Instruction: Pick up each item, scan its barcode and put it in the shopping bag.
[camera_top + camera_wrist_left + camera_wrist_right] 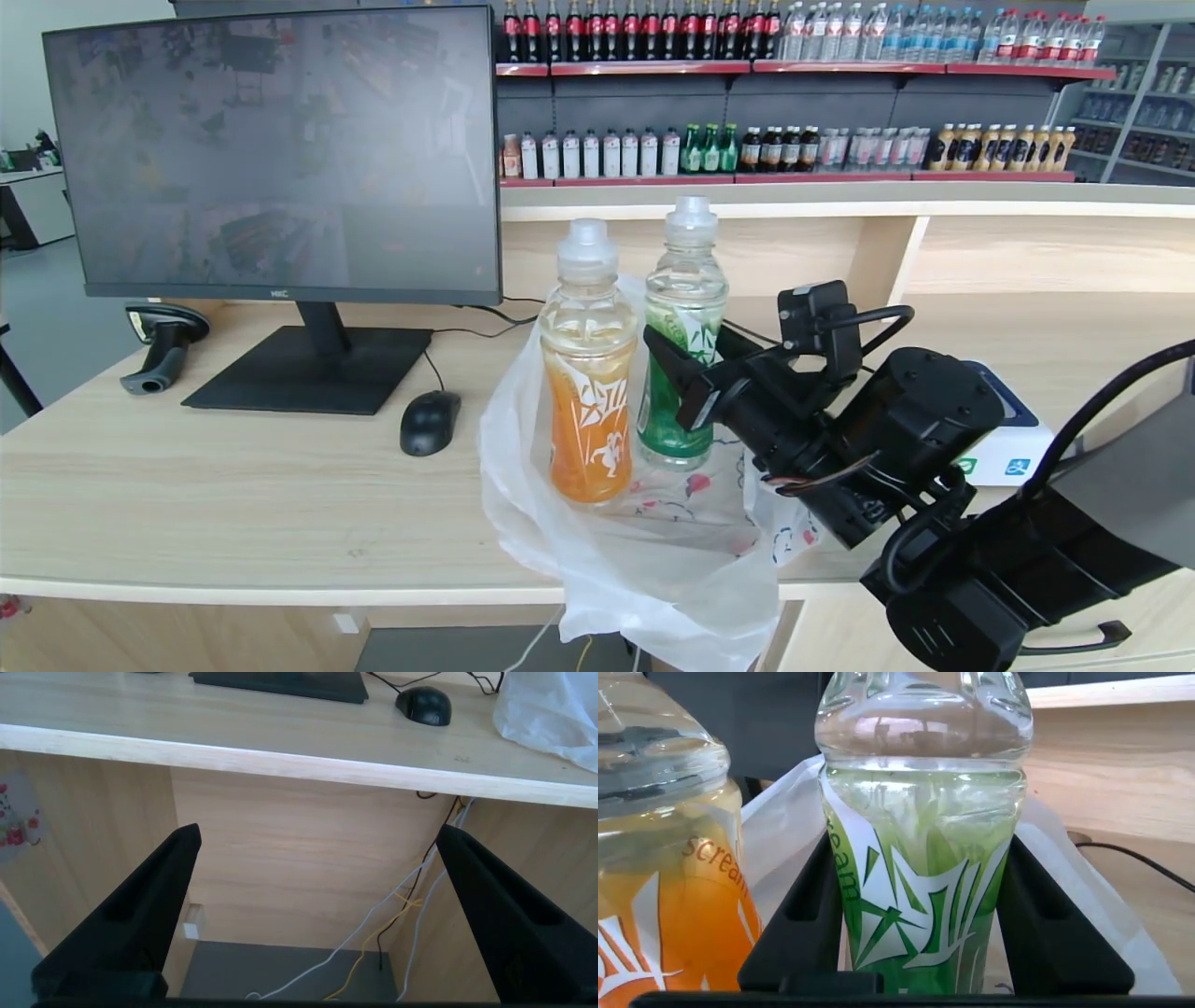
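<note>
Right wrist view, centre: right gripper [915,905] clasps the green bottle [920,812], so keep it upright, clear of the orange bottle [663,877]; left gripper [318,915] gapes wide.

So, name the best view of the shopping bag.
Head view: most of the shopping bag shows, under the orange bottle and green bottle, draping over the counter edge. Left wrist view catches a corner; right wrist view, some folds.

- Green bottle [924,812]: its cap is cut off by the right wrist view's edge, and its base is lost behind the right gripper [920,873].
- Orange bottle [663,887]: half of it is cropped away there.
- Shelf bottles [840,37]: their labels are too small to make out.
</note>
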Controlling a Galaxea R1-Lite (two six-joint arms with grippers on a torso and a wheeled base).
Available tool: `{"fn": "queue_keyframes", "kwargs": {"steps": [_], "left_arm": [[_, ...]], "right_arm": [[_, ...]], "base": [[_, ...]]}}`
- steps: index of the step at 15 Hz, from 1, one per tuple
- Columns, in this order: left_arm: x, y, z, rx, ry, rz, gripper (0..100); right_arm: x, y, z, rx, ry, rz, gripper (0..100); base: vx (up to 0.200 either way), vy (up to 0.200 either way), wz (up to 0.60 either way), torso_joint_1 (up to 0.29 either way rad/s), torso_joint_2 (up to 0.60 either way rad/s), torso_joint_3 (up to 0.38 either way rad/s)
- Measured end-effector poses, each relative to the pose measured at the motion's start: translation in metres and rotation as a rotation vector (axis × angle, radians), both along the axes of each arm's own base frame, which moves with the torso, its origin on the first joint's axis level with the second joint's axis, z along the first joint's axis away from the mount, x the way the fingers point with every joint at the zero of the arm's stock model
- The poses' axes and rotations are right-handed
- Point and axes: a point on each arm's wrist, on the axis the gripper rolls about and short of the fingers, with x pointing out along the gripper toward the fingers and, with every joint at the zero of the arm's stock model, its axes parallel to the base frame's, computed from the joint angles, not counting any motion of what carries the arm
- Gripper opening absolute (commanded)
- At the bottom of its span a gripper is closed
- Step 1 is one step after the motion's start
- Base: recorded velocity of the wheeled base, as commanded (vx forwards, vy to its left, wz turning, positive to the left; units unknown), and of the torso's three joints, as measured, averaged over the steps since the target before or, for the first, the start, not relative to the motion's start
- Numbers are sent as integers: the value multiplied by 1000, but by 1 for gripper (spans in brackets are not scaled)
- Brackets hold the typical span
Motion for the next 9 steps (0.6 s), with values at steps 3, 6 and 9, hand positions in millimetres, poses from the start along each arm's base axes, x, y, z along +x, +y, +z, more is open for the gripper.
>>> {"fn": "queue_keyframes", "kwargs": {"steps": [3, 6, 9], "left_arm": [[0, 0, 0, 0, 0, 0, 100], [0, 0, 0, 0, 0, 0, 100], [0, 0, 0, 0, 0, 0, 100]], "right_arm": [[-2, -2, -3, -9, 10, -1, 0], [-4, -3, -4, -15, 17, -2, 0], [-6, -4, -6, -24, 26, 1, 0]], "base": [[0, 0, 0, 0, 0, 0], [0, 0, 0, 0, 0, 0], [0, 0, 0, 0, 0, 0]]}}
